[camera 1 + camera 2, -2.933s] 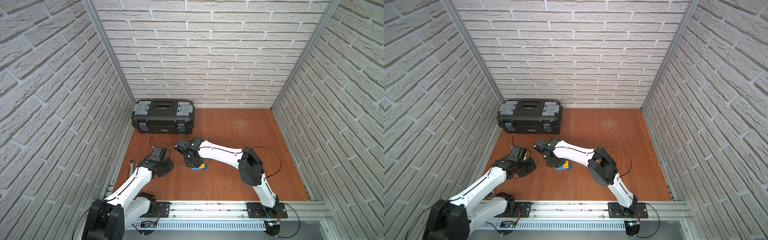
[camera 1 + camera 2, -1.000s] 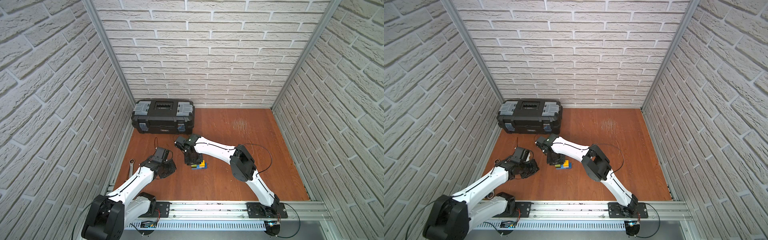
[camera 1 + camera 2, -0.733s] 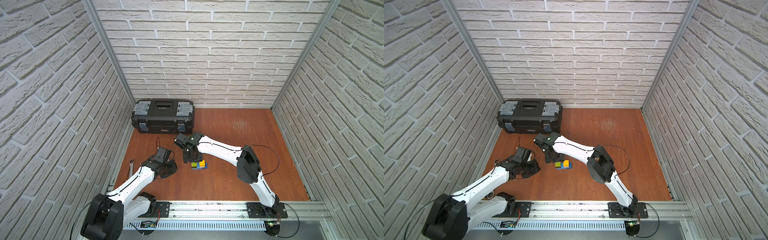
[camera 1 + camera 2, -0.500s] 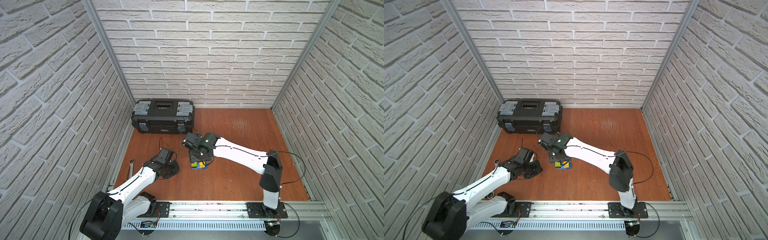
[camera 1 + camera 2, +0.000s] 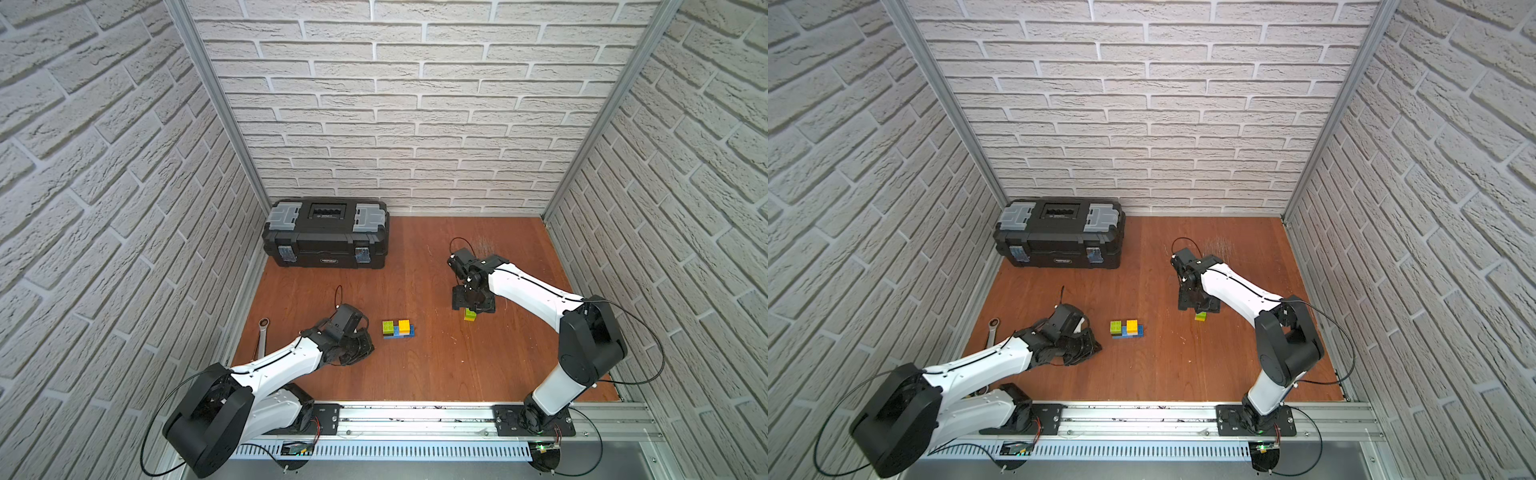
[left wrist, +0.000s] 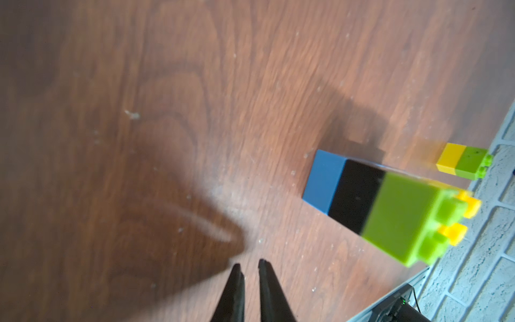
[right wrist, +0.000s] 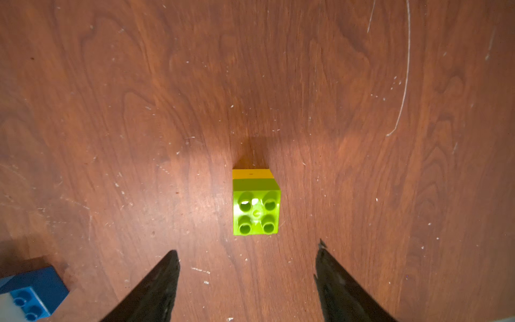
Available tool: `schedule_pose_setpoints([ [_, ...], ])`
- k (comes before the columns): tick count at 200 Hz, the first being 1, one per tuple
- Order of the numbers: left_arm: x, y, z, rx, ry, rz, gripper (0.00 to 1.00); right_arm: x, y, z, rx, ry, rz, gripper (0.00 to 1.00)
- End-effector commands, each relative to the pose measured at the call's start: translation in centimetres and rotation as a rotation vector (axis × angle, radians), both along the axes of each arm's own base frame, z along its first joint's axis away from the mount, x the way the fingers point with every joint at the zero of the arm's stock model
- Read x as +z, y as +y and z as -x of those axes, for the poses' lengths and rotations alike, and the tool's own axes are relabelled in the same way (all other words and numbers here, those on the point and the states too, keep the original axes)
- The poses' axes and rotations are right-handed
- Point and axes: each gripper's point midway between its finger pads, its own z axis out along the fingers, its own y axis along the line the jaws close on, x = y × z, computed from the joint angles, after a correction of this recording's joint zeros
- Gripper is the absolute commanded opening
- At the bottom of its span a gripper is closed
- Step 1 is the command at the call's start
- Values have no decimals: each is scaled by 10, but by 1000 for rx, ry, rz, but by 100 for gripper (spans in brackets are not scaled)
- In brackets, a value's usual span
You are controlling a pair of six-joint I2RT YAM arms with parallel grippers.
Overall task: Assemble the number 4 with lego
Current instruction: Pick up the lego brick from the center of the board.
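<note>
Wooden floor: toolbox at back, wrench at edge, lego mid-floor.

The toolbox sits upper left of centre; joined bricks lie below-right, a smaller stack, perhaps two-high, further right.

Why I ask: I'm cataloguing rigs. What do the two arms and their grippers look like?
The left arm and right arm match: smooth white link shells, bulky black joint housings, thin black cables looping outside them. The left gripper and right gripper are black, with flat fingers tapering to points. No markings are legible.
</note>
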Motion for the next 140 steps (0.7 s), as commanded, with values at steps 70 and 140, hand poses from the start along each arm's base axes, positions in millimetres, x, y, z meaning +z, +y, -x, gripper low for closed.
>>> schedule_pose_setpoints([
  [70, -1, -16, -25, 11, -23, -2, 15, -29, -4, -14, 29, -1, -69, 64],
  [140, -6, -23, -27, -1, -10, -9, 14, -39, -15, -10, 32, 26, -4, 52],
])
